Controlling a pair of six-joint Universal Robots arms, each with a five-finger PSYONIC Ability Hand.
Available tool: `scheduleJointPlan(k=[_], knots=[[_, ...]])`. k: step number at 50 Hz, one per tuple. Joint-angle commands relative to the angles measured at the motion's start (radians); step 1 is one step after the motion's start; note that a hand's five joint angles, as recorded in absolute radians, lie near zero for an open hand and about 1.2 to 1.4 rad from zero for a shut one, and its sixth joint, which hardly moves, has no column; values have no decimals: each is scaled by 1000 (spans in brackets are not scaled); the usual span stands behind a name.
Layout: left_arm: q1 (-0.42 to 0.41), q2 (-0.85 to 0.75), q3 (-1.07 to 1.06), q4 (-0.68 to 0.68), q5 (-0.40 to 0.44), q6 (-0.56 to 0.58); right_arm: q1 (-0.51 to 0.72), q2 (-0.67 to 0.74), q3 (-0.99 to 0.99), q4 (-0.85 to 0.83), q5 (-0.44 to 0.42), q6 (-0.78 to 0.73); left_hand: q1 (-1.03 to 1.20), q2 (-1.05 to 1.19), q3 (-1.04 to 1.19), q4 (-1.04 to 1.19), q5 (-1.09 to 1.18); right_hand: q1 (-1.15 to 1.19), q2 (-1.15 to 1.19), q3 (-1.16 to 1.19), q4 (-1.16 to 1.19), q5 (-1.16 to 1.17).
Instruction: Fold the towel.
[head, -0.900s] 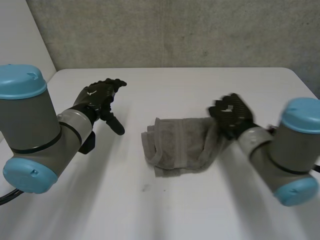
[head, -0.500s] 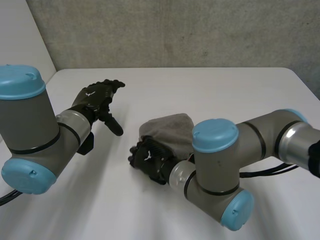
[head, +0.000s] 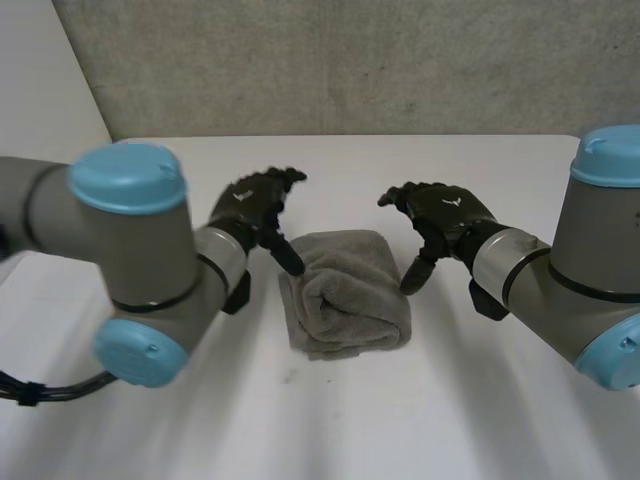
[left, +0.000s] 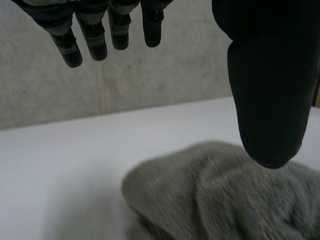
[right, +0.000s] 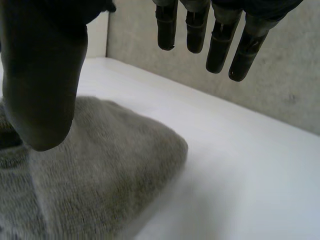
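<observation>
The towel (head: 345, 290) now lies doubled into a thick bundle on the table (head: 350, 430) — my right arm just swept it over. The right robot hand (head: 440, 215) has pulled back beside the towel and the left robot hand (head: 255, 205) has moved in opposite — both spread, empty. I wouldn't call this fold finished yet.

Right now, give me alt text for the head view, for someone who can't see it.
A folded grey towel lies on a white table, with the left hand at its left edge and the right hand at its right. Both hands are open, holding nothing.
</observation>
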Motion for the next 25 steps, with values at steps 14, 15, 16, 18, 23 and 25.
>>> scheduleJointPlan(k=[14,15,16,18,23,25], knots=[[-34,-211,32,-64,-66,19,-5,270,-102,6,-8,-20,-1,9,8,8,-29,-58,-83,-78,-82,-55],[-31,-211,20,-64,-65,19,1,292,-112,2,-8,-25,-1,9,8,8,-29,-58,-83,-78,-82,-55],[-31,-211,20,-64,-65,19,4,310,-125,0,-8,-37,-1,9,8,8,-29,-58,-83,-78,-82,-55],[-31,-210,11,-63,-65,19,4,322,-135,0,-8,-57,-1,9,8,8,-29,-58,-83,-78,-82,-55],[-31,-201,9,-66,-66,17,5,332,-137,0,-8,-123,-1,9,8,8,-29,-58,-83,-78,-82,-55],[-31,-198,11,-64,-66,19,5,326,-135,2,-8,-134,-1,9,8,8,-29,-58,-83,-78,-82,-55]])
